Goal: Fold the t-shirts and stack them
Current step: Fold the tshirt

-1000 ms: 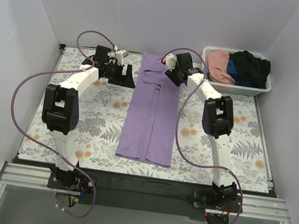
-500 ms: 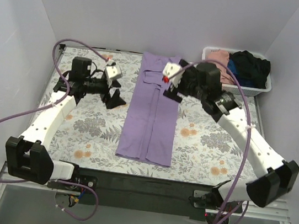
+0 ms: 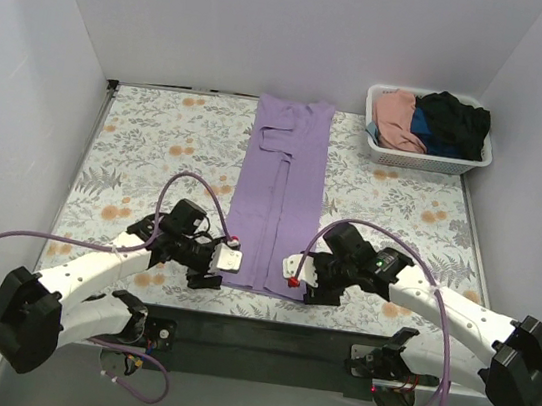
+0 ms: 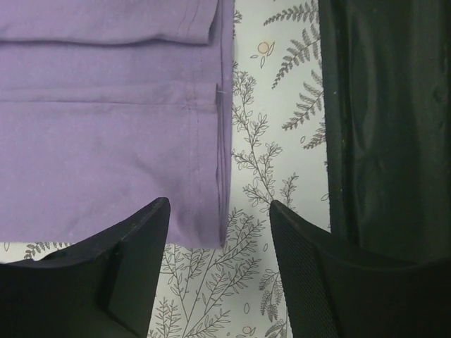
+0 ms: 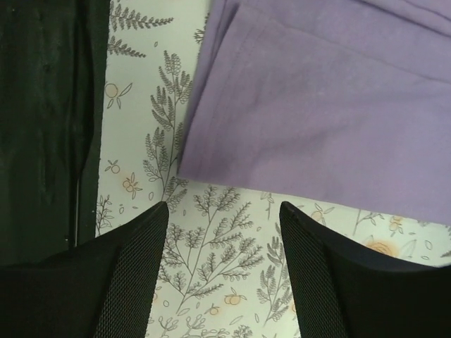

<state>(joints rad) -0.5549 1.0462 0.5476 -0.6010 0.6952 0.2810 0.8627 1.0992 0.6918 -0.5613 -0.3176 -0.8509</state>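
Note:
The lavender t-shirt (image 3: 279,189) lies folded into a long narrow strip down the middle of the table, sleeves tucked in. My left gripper (image 3: 221,269) is open and empty just left of its near left corner (image 4: 204,225). My right gripper (image 3: 293,275) is open and empty just right of its near right corner (image 5: 194,165). Both grippers hover low over the floral cloth, not touching the shirt. Pink (image 3: 396,116), blue (image 3: 434,137) and black (image 3: 457,116) shirts lie bunched in the basket.
The white slatted basket (image 3: 428,162) stands at the far right corner. The floral tablecloth (image 3: 156,157) covers the table. A black strip (image 3: 262,335) runs along the near edge, also in the left wrist view (image 4: 387,127). White walls enclose three sides.
Both arms have swung from the shirt's far collar end down to its near hem. Each gripper now sits by a near corner. The shirt has not moved.

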